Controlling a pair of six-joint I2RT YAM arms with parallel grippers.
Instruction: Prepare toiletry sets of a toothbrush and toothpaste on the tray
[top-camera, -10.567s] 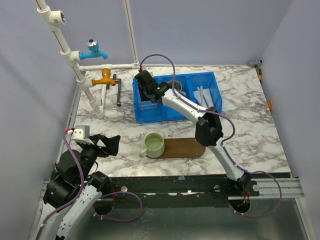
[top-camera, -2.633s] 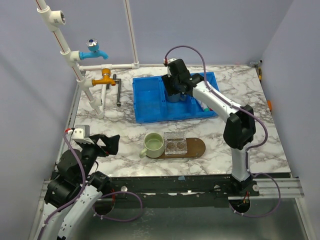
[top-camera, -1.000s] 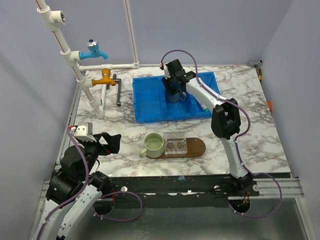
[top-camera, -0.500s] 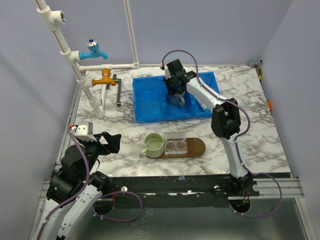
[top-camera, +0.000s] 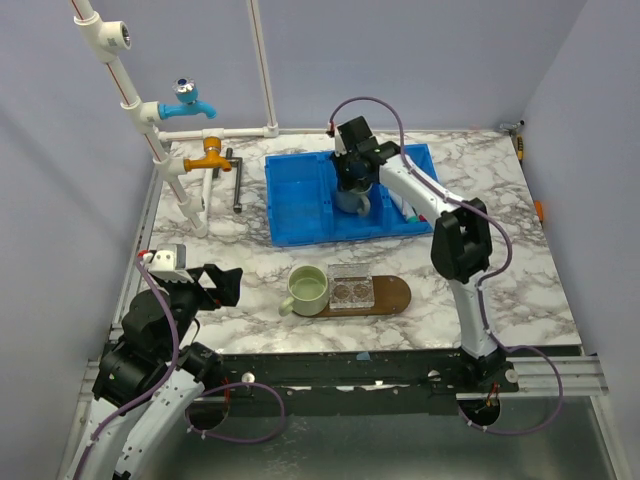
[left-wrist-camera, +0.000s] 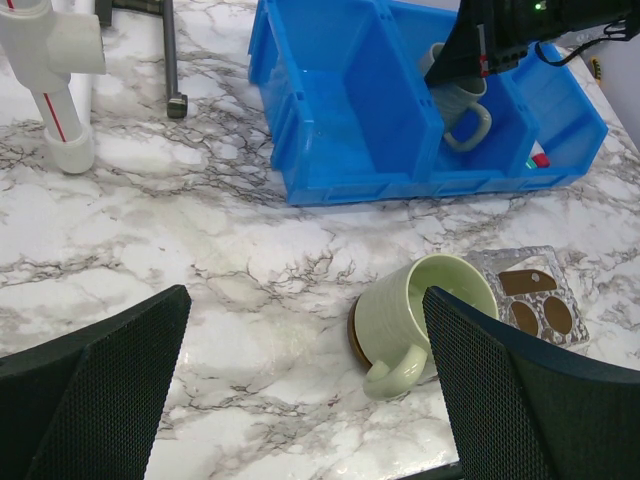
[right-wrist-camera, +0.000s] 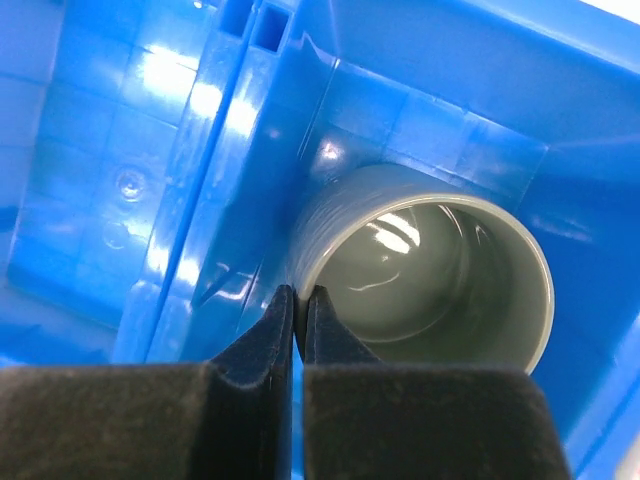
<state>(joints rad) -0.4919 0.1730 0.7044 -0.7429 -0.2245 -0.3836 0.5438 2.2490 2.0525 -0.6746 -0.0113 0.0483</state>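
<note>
Top external, right tool clenched on grey cup rim, tray well apart, nearer bases

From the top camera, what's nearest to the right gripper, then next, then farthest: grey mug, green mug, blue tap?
1. grey mug, in the blue bin, at the right gripper.
2. green mug, near side, on the tray.
3. blue tap, back left.
</note>
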